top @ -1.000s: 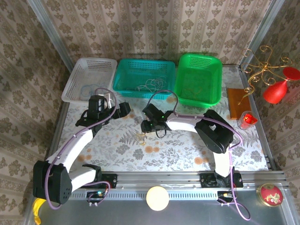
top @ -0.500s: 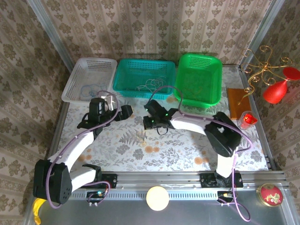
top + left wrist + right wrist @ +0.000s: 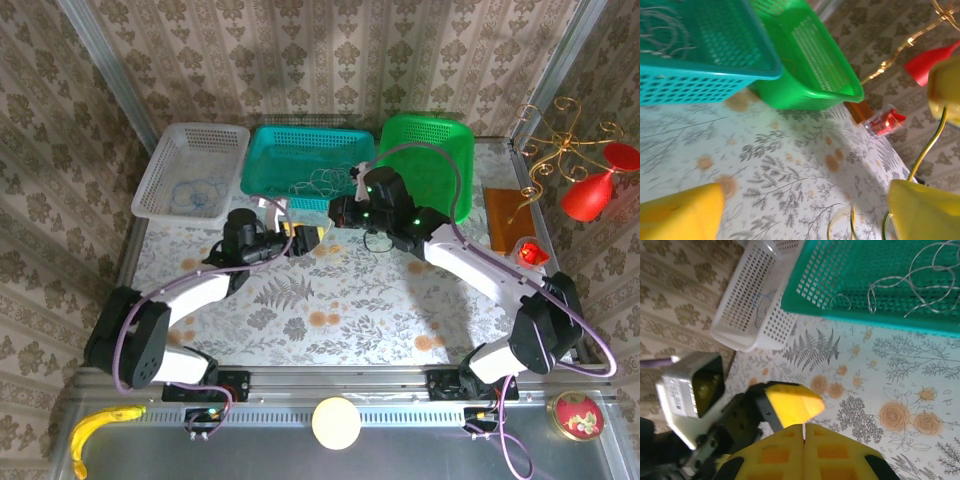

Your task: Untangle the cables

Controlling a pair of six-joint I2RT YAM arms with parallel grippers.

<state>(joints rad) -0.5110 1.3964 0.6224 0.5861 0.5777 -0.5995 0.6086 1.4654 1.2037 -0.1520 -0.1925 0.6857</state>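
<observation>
Top external, left to right. Near left corner: banana (image 3: 100, 424) lying on the metal ledge. Back left: white basket (image 3: 163, 160), blue cable (image 3: 198, 190) coiled inside. Next along the back: teal basket (image 3: 285, 150), white cable (image 3: 325, 181) looped in its near right part. Just in front of that basket's near wall, above the floral table (image 3: 330, 320): left gripper (image 3: 303, 238), pointing right. Near it on the right, level with the gap between the teal basket and the green basket (image 3: 440, 205): right gripper (image 3: 338, 212), pointing left. Near edge, middle: cream disc (image 3: 336, 422). Right of the green basket: brown board (image 3: 505, 222), small clear cup with red contents (image 3: 526, 255), gold wire ornament with red pieces (image 3: 590, 190). Near right corner: red tin (image 3: 575, 414).

Left wrist view. Left gripper's yellow fingers (image 3: 680, 215) spread wide, released, nothing clamped between the pads. Yellowish cable (image 3: 926, 146) hanging from a yellow pad at the upper right edge, down past the right-hand finger, then looping low over the cloth. Touching that finger or just beside it: cannot tell.

Right wrist view. Right gripper's pads (image 3: 775, 455) clenched flush together, no gap. Going by the left wrist view, pinching the top end of the yellowish cable. One yellow finger of the left gripper just beyond them.
</observation>
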